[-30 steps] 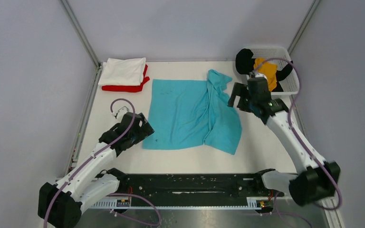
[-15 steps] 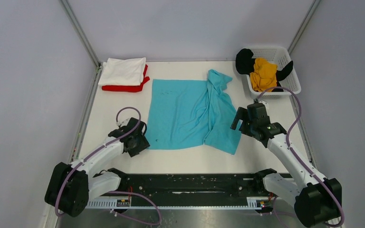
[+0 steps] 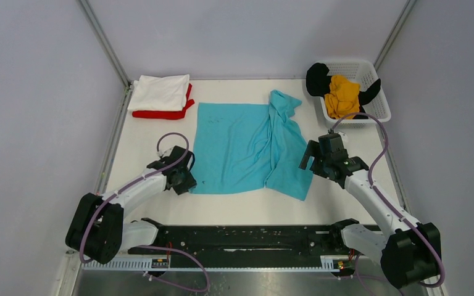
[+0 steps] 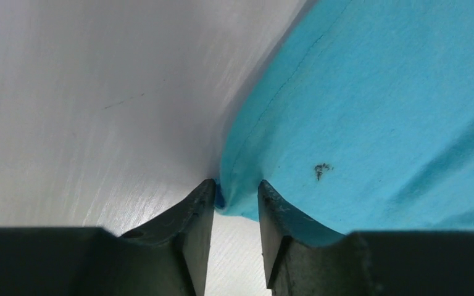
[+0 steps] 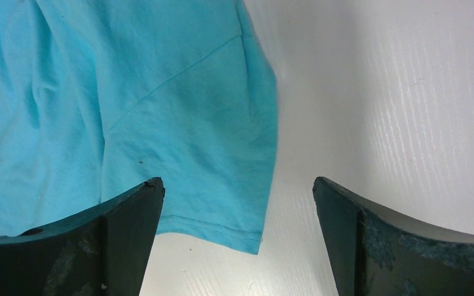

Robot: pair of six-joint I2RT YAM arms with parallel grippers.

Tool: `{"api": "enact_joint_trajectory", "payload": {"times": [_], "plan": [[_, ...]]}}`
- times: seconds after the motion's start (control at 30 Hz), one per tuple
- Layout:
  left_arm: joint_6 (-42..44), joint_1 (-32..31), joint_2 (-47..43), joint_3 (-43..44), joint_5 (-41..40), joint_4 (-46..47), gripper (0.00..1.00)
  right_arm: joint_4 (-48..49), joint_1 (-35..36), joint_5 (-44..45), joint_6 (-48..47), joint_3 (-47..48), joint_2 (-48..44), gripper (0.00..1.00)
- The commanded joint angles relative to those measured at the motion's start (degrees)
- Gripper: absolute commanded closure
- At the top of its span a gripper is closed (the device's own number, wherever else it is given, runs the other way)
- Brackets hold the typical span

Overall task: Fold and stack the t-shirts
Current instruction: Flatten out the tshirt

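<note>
The turquoise t-shirt [image 3: 241, 145] lies spread on the white table, its right side folded over in a rumpled band. My left gripper [image 3: 188, 182] sits at its near left corner. In the left wrist view the narrow jaws [image 4: 236, 188] are closing on the bunched hem of that shirt [image 4: 370, 111]. My right gripper [image 3: 308, 161] is wide open over the shirt's near right corner [image 5: 160, 92], with nothing gripped between its fingers [image 5: 236, 181]. A folded white t-shirt [image 3: 159, 92] rests on a folded red one [image 3: 160, 114] at the far left.
A white mesh basket [image 3: 379, 108] at the far right holds a mustard-yellow t-shirt [image 3: 342, 95] and a black one [image 3: 316, 77]. Metal frame posts rise at both far corners. A black rail [image 3: 241, 237] runs along the near edge.
The left gripper lowered to the shirt's near left corner and began closing on the hem. The right arm pulled back from near the basket to the shirt's near right corner, staying open.
</note>
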Motion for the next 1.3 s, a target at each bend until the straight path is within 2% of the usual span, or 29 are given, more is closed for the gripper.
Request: {"api": "enact_joint_trajectory", "payload": {"times": [0.0,0.1,0.4,0.53,0.63,0.8,0.9,1.1,1.2,1.27], "plan": [[0.95,-0.42,4.29,-0.14,1.96,0.09,0.73,-0.24,0.21,2.43,-0.56,0.08,-0.60,0.00],[1.63,-0.55,5.16,0.77,2.64,0.37,1.00,-0.97,0.21,2.50,-0.57,-0.15,-1.10,0.01],[3.84,-0.54,-0.09,0.35,2.20,3.44,1.00,-5.09,1.12,-6.80,4.95,-2.97,0.98,0.04],[3.85,-0.55,-3.72,-2.04,2.98,6.87,1.00,-6.87,7.10,-4.65,7.43,-3.79,3.18,0.06],[4.28,-0.55,-5.03,-2.61,2.38,7.36,1.00,-7.07,10.37,-2.83,9.12,-3.24,5.44,0.11],[4.89,-0.53,-5.21,-2.72,1.53,6.87,1.00,-7.24,13.90,-0.37,10.48,-1.41,11.60,0.29],[4.85,-0.53,-5.98,-3.56,1.43,7.58,1.00,-7.22,15.89,0.63,11.13,-0.88,15.05,0.37],[4.94,-0.55,-8.65,-4.49,-0.34,7.47,1.00,-6.01,17.16,2.14,12.26,-0.94,20.00,0.58],[5.07,-0.55,-9.59,-4.30,-0.95,7.13,1.00,-4.98,17.16,3.12,12.49,-0.95,21.03,0.71],[5.16,-0.55,-10.26,-3.98,-1.25,6.84,1.00,-4.39,17.17,3.81,12.29,-0.78,21.29,0.83]]}}
